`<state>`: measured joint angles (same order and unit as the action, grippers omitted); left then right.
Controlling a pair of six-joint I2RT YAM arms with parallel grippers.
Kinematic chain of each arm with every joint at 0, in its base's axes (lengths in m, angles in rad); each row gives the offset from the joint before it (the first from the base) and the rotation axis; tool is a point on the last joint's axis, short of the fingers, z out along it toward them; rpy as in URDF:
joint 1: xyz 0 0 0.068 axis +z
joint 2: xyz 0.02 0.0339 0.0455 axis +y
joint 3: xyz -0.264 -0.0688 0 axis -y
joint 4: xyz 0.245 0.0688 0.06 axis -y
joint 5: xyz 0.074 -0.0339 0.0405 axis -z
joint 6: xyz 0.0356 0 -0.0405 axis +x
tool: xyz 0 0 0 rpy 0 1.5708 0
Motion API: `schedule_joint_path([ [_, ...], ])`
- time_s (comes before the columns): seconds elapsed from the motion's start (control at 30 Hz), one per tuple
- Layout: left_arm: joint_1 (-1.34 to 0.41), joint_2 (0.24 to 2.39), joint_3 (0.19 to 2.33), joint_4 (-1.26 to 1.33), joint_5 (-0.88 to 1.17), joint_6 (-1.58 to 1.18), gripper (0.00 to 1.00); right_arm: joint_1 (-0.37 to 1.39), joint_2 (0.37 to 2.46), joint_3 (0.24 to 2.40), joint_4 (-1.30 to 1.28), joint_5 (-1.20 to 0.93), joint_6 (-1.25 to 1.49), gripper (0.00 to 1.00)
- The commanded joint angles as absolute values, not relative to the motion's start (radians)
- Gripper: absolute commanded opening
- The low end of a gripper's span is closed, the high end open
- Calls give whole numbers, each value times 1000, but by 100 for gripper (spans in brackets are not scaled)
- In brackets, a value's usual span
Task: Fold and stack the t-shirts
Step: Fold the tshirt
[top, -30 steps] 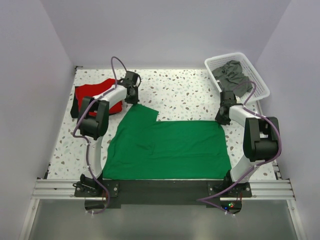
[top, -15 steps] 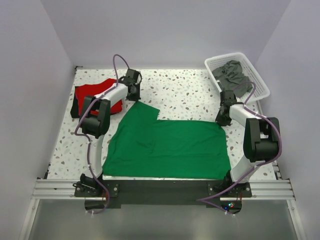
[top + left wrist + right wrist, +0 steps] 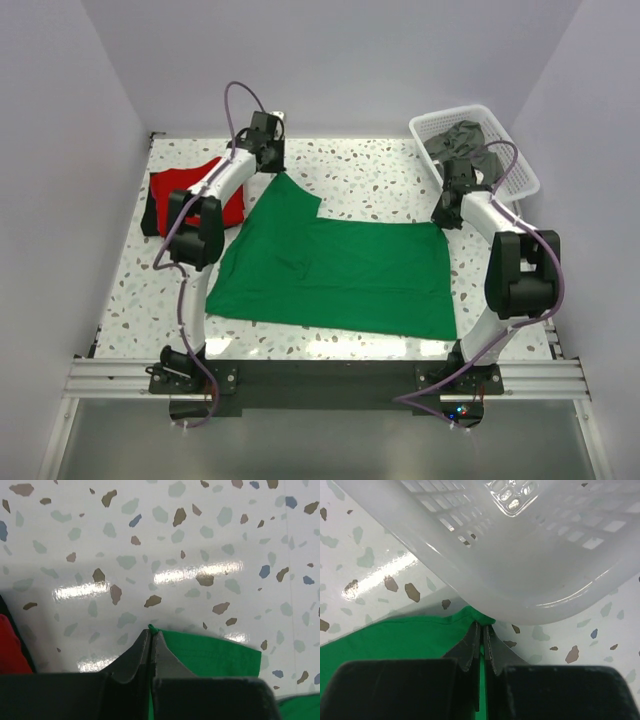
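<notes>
The bright green t-shirt [image 3: 340, 270] lies spread flat on the speckled table. My left gripper [image 3: 272, 165] is shut on its far left corner [image 3: 210, 652]; a bit of green cloth pokes out between the fingertips. My right gripper [image 3: 447, 215] is shut on its far right corner [image 3: 410, 637], right against the basket. The red t-shirt [image 3: 190, 190] lies folded at the far left, its edge showing in the left wrist view [image 3: 10, 647]. Dark grey t-shirts [image 3: 462, 145] lie crumpled in the basket.
The white plastic lattice basket [image 3: 515, 150] stands at the far right corner; its wall [image 3: 520, 555] fills the right wrist view just beyond my fingers. A dark object [image 3: 150, 215] lies by the red shirt. Walls close the table on three sides.
Both grippers have pulled the green shirt's far corners away from the arm bases; the shirt has slid toward the back and its near edge has left the table's front rim.
</notes>
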<state>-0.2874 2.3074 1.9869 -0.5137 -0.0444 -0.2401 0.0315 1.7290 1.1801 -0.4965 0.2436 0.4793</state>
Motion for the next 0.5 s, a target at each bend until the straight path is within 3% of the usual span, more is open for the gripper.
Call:
schedule_joint_path([
  [0.0,-262,2292,2062,-509,-5,-206,0,31,1744,1239,-512,252,497,0],
  [0.1,-262,2208,1993,-473,49,-198,0,29,1741,1239,-506,242,489,0],
  [0.47,-262,1716,1369,-327,181,-218,0,29,1628,1144,-480,216,416,0],
])
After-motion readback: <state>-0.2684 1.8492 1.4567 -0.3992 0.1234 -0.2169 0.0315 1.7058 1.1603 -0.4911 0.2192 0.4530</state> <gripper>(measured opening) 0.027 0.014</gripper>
